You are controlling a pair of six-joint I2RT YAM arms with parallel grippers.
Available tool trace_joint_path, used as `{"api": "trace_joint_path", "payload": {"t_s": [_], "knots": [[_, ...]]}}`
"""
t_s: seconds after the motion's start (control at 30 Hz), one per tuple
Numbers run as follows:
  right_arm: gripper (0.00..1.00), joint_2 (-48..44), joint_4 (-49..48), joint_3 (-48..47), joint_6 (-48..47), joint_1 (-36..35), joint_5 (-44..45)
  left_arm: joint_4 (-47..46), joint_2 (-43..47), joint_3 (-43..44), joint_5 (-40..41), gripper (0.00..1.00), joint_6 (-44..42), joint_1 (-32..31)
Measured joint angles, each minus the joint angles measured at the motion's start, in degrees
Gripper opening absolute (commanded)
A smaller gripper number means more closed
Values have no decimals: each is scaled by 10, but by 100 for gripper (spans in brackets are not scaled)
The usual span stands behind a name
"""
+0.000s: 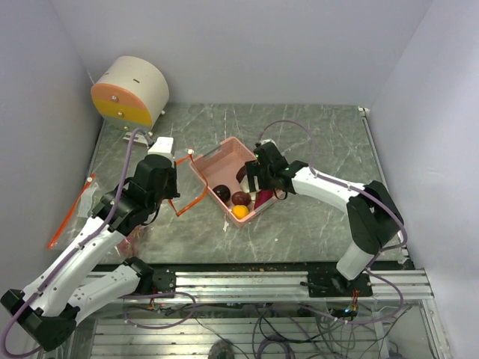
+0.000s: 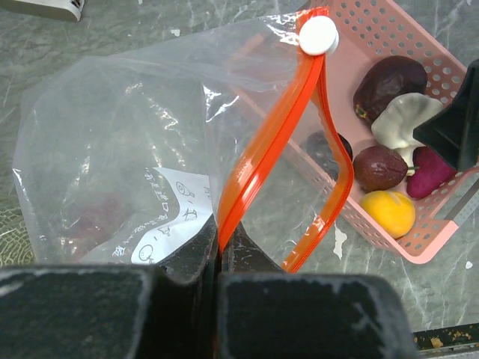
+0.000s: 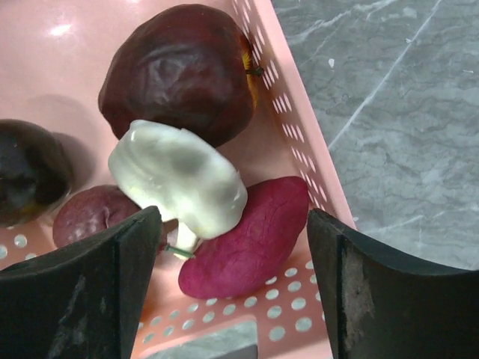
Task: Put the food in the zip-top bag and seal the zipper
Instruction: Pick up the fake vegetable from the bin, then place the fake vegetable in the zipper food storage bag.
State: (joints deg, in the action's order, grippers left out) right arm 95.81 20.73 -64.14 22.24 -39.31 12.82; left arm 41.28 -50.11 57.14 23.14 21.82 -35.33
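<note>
My left gripper (image 1: 172,196) is shut on the zipper (image 2: 258,149), an orange-red strip along the mouth of the clear zip-top bag (image 2: 112,142). The mouth gapes toward the pink basket (image 1: 217,149), and the white slider (image 2: 318,35) sits at the far end. My right gripper (image 3: 232,277) is open, low inside the basket, with its fingers either side of the whitish bulb (image 3: 179,179) and the magenta piece (image 3: 251,239). The basket also holds a dark purple fruit (image 3: 179,71), a maroon one (image 2: 380,166) and a small orange-yellow fruit (image 2: 388,212). A white label and a dim reddish shape show through the bag.
A beige and orange drum (image 1: 131,91) stands at the back left. A second orange-red strip (image 1: 71,213) lies by the left wall. A white block is part of the left gripper. Walls close in on both sides.
</note>
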Motion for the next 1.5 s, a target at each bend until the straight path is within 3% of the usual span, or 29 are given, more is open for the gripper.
{"api": "trace_joint_path", "payload": {"t_s": [0.17, 0.37, 0.4, 0.63, 0.77, 0.9, 1.03, 1.27, 1.5], "knots": [[61, 24, -46, 17, -13, 11, -20, 0, 8, 0, 0, 7, -2, 0], [7, 52, -94, 23, -19, 10, -46, 0, 9, -1, -1, 7, -4, 0], [1, 52, -99, 23, -18, 10, -49, 0, 9, -2, -1, 7, -4, 0], [0, 23, -89, 32, -18, 10, -33, 0, 9, -6, -2, 7, -4, 0], [0, -59, -72, 43, -19, 10, -46, 0, 9, -6, -3, 7, -4, 0], [0, -157, -104, 53, -19, 10, -128, -1, 9, -6, -4, 7, -3, 0], [0, -218, -194, 76, -5, -6, -244, -2, 9, -6, -5, 7, -3, 0], [0, -148, -310, 58, 22, -89, -334, -11, 9, -7, -18, 7, -3, 0], [0, -57, -346, 4, 45, -142, -299, -12, 14, -7, -30, 7, -1, 0]]}}
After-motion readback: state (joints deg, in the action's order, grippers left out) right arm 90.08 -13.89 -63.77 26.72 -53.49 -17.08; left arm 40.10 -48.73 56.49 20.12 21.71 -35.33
